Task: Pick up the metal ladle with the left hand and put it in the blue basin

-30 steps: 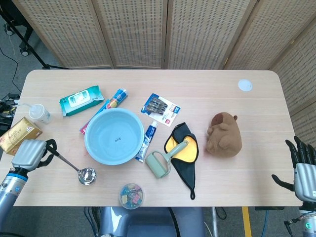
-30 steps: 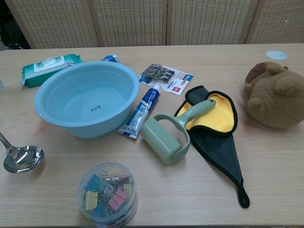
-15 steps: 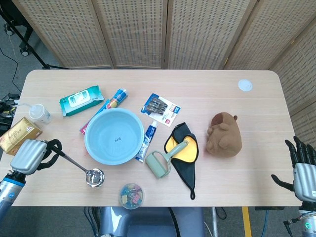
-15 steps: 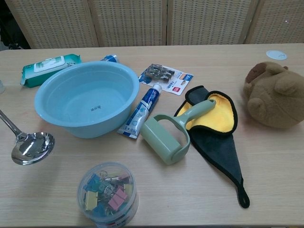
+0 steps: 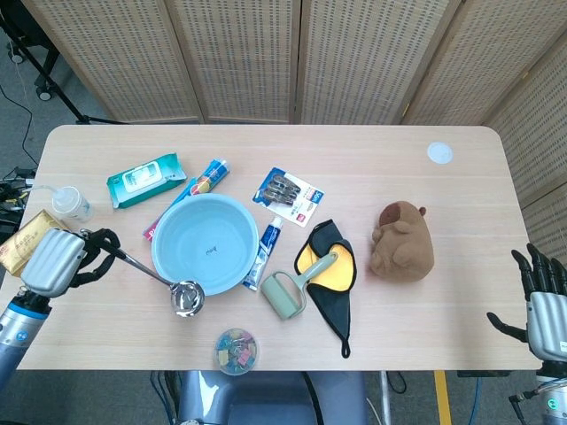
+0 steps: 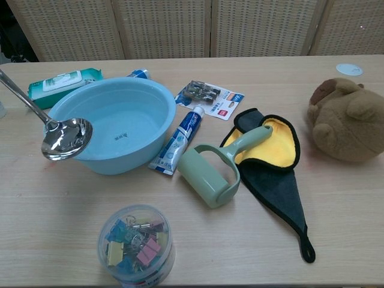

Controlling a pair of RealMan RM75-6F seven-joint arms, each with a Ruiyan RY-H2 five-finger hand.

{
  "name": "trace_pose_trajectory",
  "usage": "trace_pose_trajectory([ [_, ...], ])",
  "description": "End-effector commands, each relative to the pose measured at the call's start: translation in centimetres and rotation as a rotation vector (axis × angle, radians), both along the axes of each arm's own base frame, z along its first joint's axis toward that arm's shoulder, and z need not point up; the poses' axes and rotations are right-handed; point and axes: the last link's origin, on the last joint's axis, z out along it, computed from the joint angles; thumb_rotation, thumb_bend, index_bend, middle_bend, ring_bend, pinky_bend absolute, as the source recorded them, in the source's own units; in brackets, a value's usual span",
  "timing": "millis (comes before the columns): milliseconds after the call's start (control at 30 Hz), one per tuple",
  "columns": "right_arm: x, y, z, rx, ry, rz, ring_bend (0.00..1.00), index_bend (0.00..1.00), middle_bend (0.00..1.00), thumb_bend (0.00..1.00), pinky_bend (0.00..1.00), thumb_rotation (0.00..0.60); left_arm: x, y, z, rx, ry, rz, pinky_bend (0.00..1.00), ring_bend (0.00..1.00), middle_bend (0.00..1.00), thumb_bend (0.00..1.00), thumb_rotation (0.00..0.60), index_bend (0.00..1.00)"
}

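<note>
My left hand (image 5: pixel 58 262) grips the handle end of the metal ladle (image 5: pixel 161 280) at the table's left edge. The ladle is lifted off the table, its shiny bowl (image 6: pixel 66 138) hanging over the near-left rim of the blue basin (image 5: pixel 205 244). In the chest view the handle runs up and left out of frame, and the left hand is not shown there. The basin (image 6: pixel 114 123) is empty. My right hand (image 5: pixel 542 304) sits off the table's right edge, fingers spread, holding nothing.
Around the basin lie a wet-wipes pack (image 5: pixel 146 180), toothpaste tubes (image 5: pixel 266 251), a clip card (image 5: pixel 288 197), a green lint roller (image 5: pixel 288 289) on a black-and-yellow cloth (image 5: pixel 330 283), and a tub of binder clips (image 5: pixel 236 350). A brown plush toy (image 5: pixel 403 241) sits at right. A gold box (image 5: pixel 25 242) and small bottle (image 5: pixel 71 203) are far left.
My left hand has raised the ladle off the table and carried it right and toward the basin. Its bowl went from resting on the wood to hanging at the basin's rim.
</note>
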Motion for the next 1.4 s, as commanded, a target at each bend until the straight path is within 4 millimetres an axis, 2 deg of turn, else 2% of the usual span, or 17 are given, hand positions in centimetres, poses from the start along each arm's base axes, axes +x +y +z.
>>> trace_pose_trajectory([
  [33,0.0,0.0,0.0,0.001,0.001,-0.002,0.00,0.06,0.00,0.00,0.00,0.600,0.2,2.7,-0.8,0.055,-0.021,-0.005,0.92,0.96,0.96,0.52,0.600,0.95],
  [333,-0.2,-0.2,0.0,-0.001,0.001,-0.011,0.00,0.06,0.00,0.00,0.00,0.600,0.5,7.3,-2.5,0.107,0.009,0.044,0.92,0.96,0.96,0.52,0.600,0.95],
  [533,-0.5,-0.3,0.1,-0.003,-0.004,-0.020,0.00,0.06,0.00,0.00,0.00,0.600,1.3,9.1,-3.7,0.124,0.077,0.041,0.92,0.96,0.96,0.52,0.600,0.95],
  [733,-0.7,-0.5,0.1,0.002,-0.011,-0.031,0.00,0.06,0.00,0.00,0.00,0.600,2.1,11.3,-5.7,0.141,0.185,0.043,0.92,0.96,0.96,0.52,0.600,0.95],
  [1133,-1.1,-0.7,0.2,0.000,-0.014,-0.045,0.00,0.06,0.00,0.00,0.00,0.600,4.7,13.5,-9.4,0.150,0.258,0.020,0.92,0.96,0.96,0.52,0.600,0.95],
  [1400,-1.2,-0.8,0.3,-0.003,-0.019,-0.052,0.00,0.06,0.00,0.00,0.00,0.600,6.9,13.9,-10.3,0.203,0.399,-0.054,0.92,0.96,0.96,0.52,0.600,0.95],
])
